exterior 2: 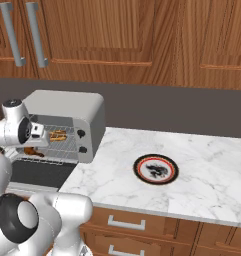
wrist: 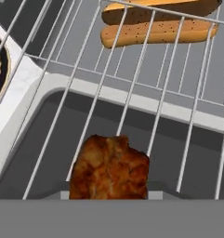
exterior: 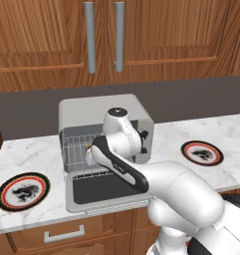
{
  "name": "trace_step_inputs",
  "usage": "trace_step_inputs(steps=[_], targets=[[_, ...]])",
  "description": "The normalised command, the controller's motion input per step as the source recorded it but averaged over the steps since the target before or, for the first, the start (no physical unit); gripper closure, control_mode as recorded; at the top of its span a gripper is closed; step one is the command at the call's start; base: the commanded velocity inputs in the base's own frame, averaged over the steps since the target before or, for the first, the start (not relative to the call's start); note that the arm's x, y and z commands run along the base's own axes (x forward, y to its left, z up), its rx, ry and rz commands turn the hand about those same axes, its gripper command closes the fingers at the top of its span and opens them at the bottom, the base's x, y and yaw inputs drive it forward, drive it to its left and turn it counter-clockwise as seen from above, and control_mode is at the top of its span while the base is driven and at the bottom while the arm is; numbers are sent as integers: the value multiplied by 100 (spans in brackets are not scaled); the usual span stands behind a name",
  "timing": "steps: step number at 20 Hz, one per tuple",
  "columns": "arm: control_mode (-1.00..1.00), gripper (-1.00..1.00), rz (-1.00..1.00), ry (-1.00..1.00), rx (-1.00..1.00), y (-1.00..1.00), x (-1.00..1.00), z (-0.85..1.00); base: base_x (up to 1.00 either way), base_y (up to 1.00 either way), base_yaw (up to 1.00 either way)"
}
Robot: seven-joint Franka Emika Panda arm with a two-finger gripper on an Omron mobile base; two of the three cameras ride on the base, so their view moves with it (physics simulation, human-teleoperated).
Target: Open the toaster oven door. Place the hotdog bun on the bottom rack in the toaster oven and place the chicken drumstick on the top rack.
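Toaster oven (exterior: 91, 112) stands on the marble table (exterior 2: 202, 165); its door (exterior: 106, 191) is folded down flat in front of the cavity. Door step judged complete.

Hotdog bun (wrist: 157, 23) lies inside the oven on the lower rack, seen through the wires of the rack (wrist: 132, 83) above it in the hand view. In the right base view the bun (exterior 2: 58, 135) shows as an orange strip in the cavity. Bun step judged complete.

Chicken drumstick (wrist: 108, 169) sits at the bottom of the hand view, directly at the end effector (wrist: 108, 193), over the near edge of the upper rack with the open door beneath. In the right base view a brown piece (exterior 2: 32, 151) shows at the oven mouth, just under the white hand. Finger tips are hidden behind the meat, so I cannot tell whether the fingers are clamping it or have let go, nor whether the meat is resting on the wires.

Handling estimate: drumstick looks lumpy and irregular with a crusted, probably greasy skin; light, firm enough not to deform, but it may roll or slip. Best hold is across the thick meaty part. Rack wires are widely spaced, so it should be laid across several wires, further into the oven than the front edge.

Two red-rimmed plates: one (exterior: 22, 191) left of the oven, one (exterior 2: 155, 169) right of it.
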Motion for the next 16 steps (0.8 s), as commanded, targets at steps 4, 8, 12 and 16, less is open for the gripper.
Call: trace_step_inputs(steps=[4,8,12,16], targets=[[-100,100,6,2,0,10,13,-24,0,0,0],[-100,100,4,7,0,11,8,-24,0,0,0],[-100,100,5,3,0,8,4,-19,0,0,0],[-100,100,4,2,0,5,1,-12,0,0,0]])
